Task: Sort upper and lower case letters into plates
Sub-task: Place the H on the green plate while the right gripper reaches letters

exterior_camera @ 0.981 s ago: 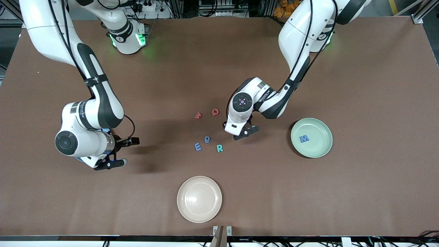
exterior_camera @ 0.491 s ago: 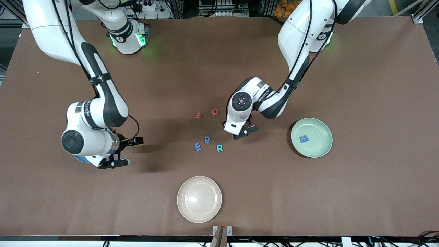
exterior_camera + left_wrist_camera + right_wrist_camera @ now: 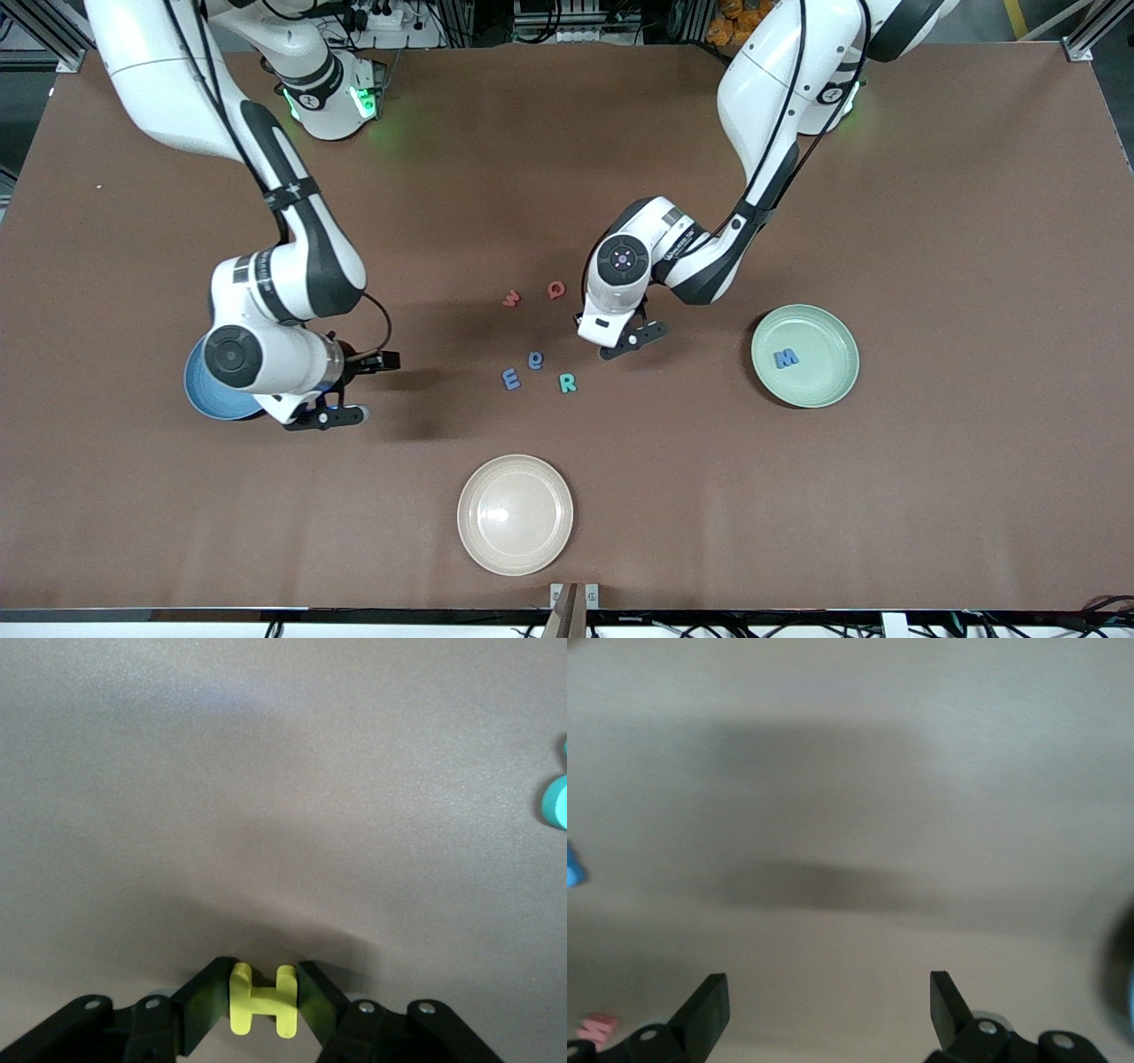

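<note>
The upper and lower case letters are mostly unsorted, so the task is judged to be at an early stage.

At mid-height near the frame edge at the right arm's end, a plain blue round plate (image 3: 197,396) is largely covered by the right arm, and what it holds cannot be seen. Just beside it, the right gripper (image 3: 359,387) is held over bare table with its fingers wide apart and nothing between them.

In the middle of the frame five small flat pieces lie loose on the brown table (image 3: 930,221): a red w (image 3: 511,299) and a red Q (image 3: 555,289) above, and a blue E (image 3: 511,379), a blue lower case letter (image 3: 536,360) and a teal R (image 3: 568,383) below.

Next to that group, the left gripper (image 3: 625,342) is held low at the table. In the left wrist view its fingers are pressed against both sides of a yellow H (image 3: 263,999).

Toward the left arm's end, a pale mint green round plate (image 3: 828,332) holds a single blue M (image 3: 786,358).

A cream-white plate (image 3: 515,540) sits at lower centre with nothing in it.
</note>
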Robot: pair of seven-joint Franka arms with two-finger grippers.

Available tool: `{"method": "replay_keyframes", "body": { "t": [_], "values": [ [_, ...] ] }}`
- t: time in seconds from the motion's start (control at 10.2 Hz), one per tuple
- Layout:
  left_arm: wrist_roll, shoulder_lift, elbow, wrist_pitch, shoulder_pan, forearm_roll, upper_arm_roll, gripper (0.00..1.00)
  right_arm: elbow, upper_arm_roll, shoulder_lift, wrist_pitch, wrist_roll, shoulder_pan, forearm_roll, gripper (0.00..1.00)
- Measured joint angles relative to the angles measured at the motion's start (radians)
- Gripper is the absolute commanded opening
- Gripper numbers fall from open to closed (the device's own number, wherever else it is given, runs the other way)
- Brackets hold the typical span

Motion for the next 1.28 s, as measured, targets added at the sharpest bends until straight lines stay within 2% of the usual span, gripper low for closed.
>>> {"method": "replay_keyframes", "body": {
  "t": [0.29,0.59,0.98,1.28],
  "values": [
    [0.003,-0.007,0.001,-0.001,0.008,0.0,0.0,0.24,-0.015,0.0,0.011,0.134,0.052,0.113,0.0,1.0],
    [0.003,-0.009,0.001,-0.002,0.01,0.0,0.001,0.24,-0.024,0.0,0.076,0.276,0.143,0.189,0.0,1.0],
    [0.088,-0.015,0.013,-0.057,0.037,0.0,0.003,0.24,0.026,0.0,0.16,0.31,0.309,0.251,0.0,1.0],
    [0.3,-0.068,0.024,-0.184,0.155,0.0,-0.012,0.25,0.094,-0.001,0.217,0.31,0.358,0.287,-0.001,1.0]
  ]
}}
